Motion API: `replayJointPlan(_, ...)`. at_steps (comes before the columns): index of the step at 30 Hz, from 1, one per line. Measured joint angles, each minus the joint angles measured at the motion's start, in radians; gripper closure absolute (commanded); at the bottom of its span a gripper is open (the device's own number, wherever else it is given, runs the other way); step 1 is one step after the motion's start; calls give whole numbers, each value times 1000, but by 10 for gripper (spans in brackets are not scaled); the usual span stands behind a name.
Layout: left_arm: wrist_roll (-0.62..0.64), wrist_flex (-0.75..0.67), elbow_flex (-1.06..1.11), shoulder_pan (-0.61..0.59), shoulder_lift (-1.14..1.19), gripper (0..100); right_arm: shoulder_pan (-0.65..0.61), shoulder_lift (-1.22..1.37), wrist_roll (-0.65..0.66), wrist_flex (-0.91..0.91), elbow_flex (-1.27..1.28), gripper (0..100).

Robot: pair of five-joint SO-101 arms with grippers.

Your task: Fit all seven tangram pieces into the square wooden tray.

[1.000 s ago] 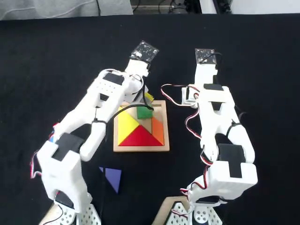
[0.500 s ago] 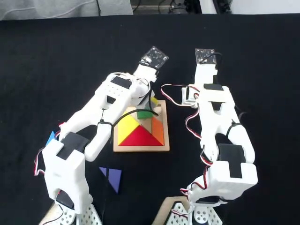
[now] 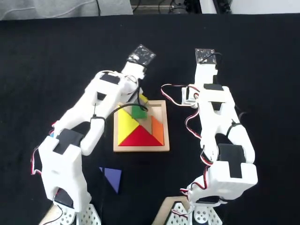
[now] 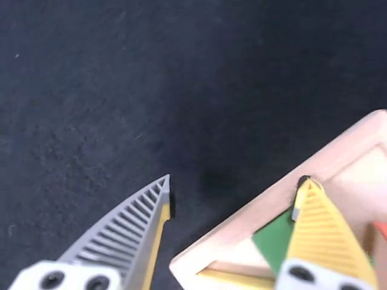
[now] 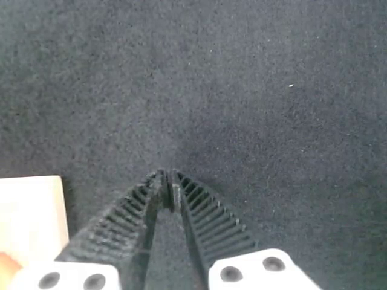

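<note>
The square wooden tray [image 3: 140, 148] lies between the arms and holds a yellow triangle [image 3: 125, 125], a red triangle [image 3: 140, 137], an orange piece [image 3: 158, 129] and a green piece [image 3: 138, 111] near its far edge. My left gripper [image 4: 236, 181] is open across the tray's far rim [image 4: 242, 223]. Its yellow finger [image 4: 320, 223] is over the green piece [image 4: 272, 238], and its grey finger [image 4: 130, 232] is outside over the cloth. My right gripper [image 5: 167, 178] is shut on nothing above bare cloth, just past the tray's corner [image 5: 30, 205].
A purple triangle [image 3: 113, 178] lies on the black cloth nearer the arm bases, left of the tray. A blue piece [image 3: 50, 136] peeks out from under the left arm [image 3: 89, 112]. The right arm [image 3: 213, 108] stands to the right of the tray.
My left gripper swung right over the tray's far edge, then back left. The green piece now sits slightly further left in the tray. The right arm has not moved.
</note>
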Motion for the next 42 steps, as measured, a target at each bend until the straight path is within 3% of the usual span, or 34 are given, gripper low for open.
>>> replayJointPlan(4, -3, 5, 0, 3, -5, 683, 0, 0, 0, 0, 0, 987)
replayJointPlan(11, -5, 178, 0, -11, -158, 683, 0, 0, 0, 0, 0, 987)
replayJointPlan(17, -112, 190, 92, -117, -187, 683, 0, 0, 0, 0, 0, 987)
replayJointPlan(26, -157, 20, 226, -133, -189, 683, 0, 0, 0, 0, 0, 987)
replayJointPlan(35, -166, -44, 249, -89, -189, 683, 0, 0, 0, 0, 0, 987)
replayJointPlan(42, -86, -109, 249, -86, -189, 683, 0, 0, 0, 0, 0, 987)
